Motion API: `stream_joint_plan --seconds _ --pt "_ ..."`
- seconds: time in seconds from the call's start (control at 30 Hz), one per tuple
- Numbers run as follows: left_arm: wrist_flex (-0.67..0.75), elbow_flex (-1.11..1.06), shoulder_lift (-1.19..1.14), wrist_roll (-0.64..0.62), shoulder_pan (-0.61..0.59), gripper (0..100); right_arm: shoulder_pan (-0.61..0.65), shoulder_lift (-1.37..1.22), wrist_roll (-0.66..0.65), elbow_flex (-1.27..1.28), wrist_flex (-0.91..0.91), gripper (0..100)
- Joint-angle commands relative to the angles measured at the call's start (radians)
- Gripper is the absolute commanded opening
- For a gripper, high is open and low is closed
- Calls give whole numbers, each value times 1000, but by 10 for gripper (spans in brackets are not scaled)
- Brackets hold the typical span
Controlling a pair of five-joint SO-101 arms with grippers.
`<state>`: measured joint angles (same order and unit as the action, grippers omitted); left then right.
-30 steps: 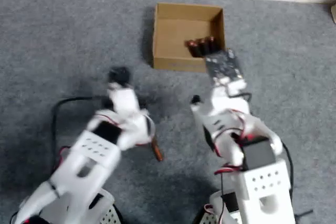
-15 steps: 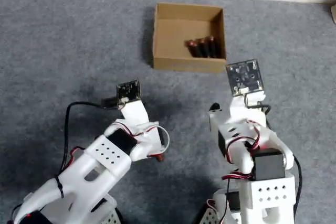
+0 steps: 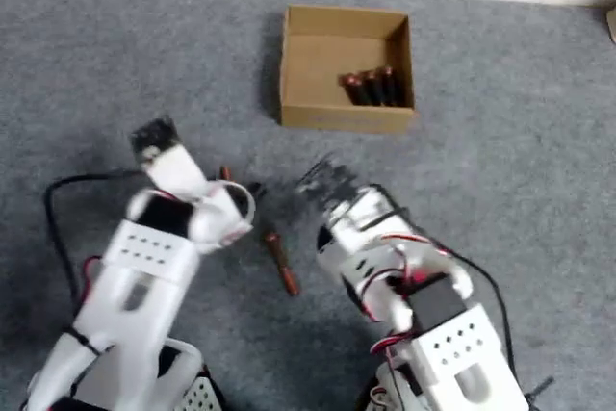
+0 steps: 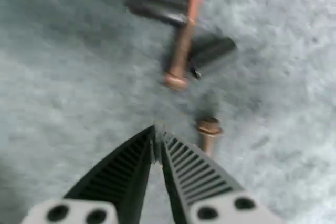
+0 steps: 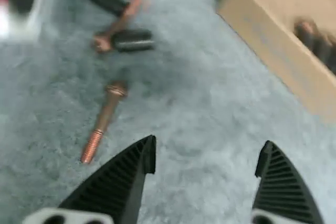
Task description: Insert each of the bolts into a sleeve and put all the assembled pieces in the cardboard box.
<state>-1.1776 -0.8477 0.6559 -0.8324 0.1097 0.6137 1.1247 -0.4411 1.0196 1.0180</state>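
Note:
Two copper bolts and two black sleeves lie loose on the grey carpet. One bolt (image 4: 184, 35) rests across the sleeves (image 4: 157, 1) (image 4: 212, 51). The other bolt (image 3: 279, 262) lies alone between the arms, also seen as the single bolt (image 5: 102, 124) in the right wrist view. My left gripper (image 4: 157, 135) is shut and empty, just short of that bolt's head (image 4: 208, 129). My right gripper (image 5: 209, 150) is open and empty above bare carpet beside the same bolt. The cardboard box (image 3: 313, 55) stands at the back with several assembled pieces (image 3: 371, 86) in its right corner.
The box's near wall (image 5: 273, 45) is close to the right gripper. A black cable (image 3: 77, 185) loops beside the left arm. Open carpet lies left and right of the box.
My right arm pulled back from the box and swung left toward the loose parts. My left arm swung left, uncovering the single bolt on the carpet.

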Motion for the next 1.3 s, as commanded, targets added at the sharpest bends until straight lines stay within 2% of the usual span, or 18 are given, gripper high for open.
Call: stream_joint_plan --seconds 0.0,0.1,0.2,0.5,0.67,0.83,1.27 --pt "-57 116 7 195 -139 11 68 7 -127 16 -102 286" --pt "-55 142 7 321 -246 11 107 -18 -216 12 -131 286" --pt "-61 160 7 387 -329 11 113 -147 -272 1 -142 286" --pt "-57 170 7 440 -490 11 151 -662 -365 -294 -254 286" --pt "-63 186 7 440 -519 11 214 -886 -443 -447 -252 286" --pt "-63 186 7 442 -530 11 213 -1096 -512 -579 -252 286" --pt "-58 183 7 443 -530 11 211 -1422 -514 -857 -252 286"
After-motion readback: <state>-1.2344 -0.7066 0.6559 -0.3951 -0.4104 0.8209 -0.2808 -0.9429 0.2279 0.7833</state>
